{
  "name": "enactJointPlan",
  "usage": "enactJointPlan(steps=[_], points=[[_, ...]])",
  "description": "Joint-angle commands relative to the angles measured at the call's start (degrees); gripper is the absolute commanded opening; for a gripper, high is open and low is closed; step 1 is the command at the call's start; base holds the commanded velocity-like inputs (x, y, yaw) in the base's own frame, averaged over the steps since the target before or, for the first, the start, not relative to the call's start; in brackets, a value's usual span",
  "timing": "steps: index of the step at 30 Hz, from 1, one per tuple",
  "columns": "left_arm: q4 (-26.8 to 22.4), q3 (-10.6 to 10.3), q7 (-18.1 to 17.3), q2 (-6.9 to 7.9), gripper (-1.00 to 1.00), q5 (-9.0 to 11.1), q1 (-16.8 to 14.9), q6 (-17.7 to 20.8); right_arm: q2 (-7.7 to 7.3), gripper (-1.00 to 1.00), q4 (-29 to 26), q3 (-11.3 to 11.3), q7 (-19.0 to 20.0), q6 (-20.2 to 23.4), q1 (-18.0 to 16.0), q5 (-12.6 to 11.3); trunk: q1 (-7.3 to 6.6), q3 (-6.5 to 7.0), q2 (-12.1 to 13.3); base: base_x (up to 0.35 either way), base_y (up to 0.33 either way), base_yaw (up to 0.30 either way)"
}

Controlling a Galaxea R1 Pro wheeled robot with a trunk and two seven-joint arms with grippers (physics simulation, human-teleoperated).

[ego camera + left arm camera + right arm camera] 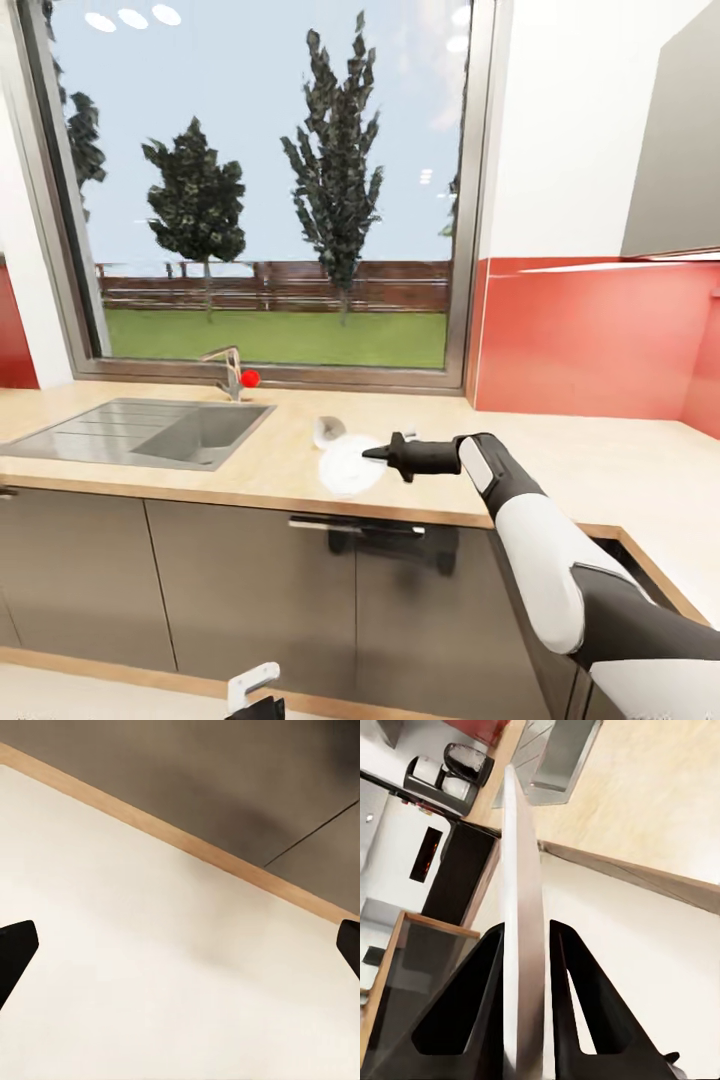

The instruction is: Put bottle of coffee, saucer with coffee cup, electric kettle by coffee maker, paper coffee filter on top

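right gripper [372, 455] clamps the saucer [347, 467] over the kitchen countertop [620, 470].

No legible text, no labels, brands, nos. or signs anywhere

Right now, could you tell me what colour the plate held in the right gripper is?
White. The saucer in the right gripper shows best in the head view.

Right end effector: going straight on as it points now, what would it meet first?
Probably the sink, across the countertop. The right end effector, shut on the saucer, points that way; the coffee cup seems just off the line.
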Motion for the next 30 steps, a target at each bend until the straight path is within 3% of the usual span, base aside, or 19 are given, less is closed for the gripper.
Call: enactJointPlan(steps=[1,13,30], points=[[-0.06,-0.48,0.32,0.00,1.00,0.34,-0.03,-0.10,0.05,-1.00,0.04,-1.03,0.16,0.32,-0.04,0.17,0.00,0.02,-0.04,0.000,0.000,0.134],[-0.07,-0.48,0.32,0.00,1.00,0.34,-0.03,-0.10,-0.16,-1.00,0.13,-1.85,0.24,0.32,0.13,0.09,0.00,0.01,-0.04,0.000,0.000,0.044],[-0.15,-0.48,0.32,-0.09,1.00,0.32,-0.03,-0.10,-0.58,-1.00,0.12,-1.85,0.17,0.32,0.31,0.18,0.00,-0.95,-0.04,0.000,0.000,0.189]])
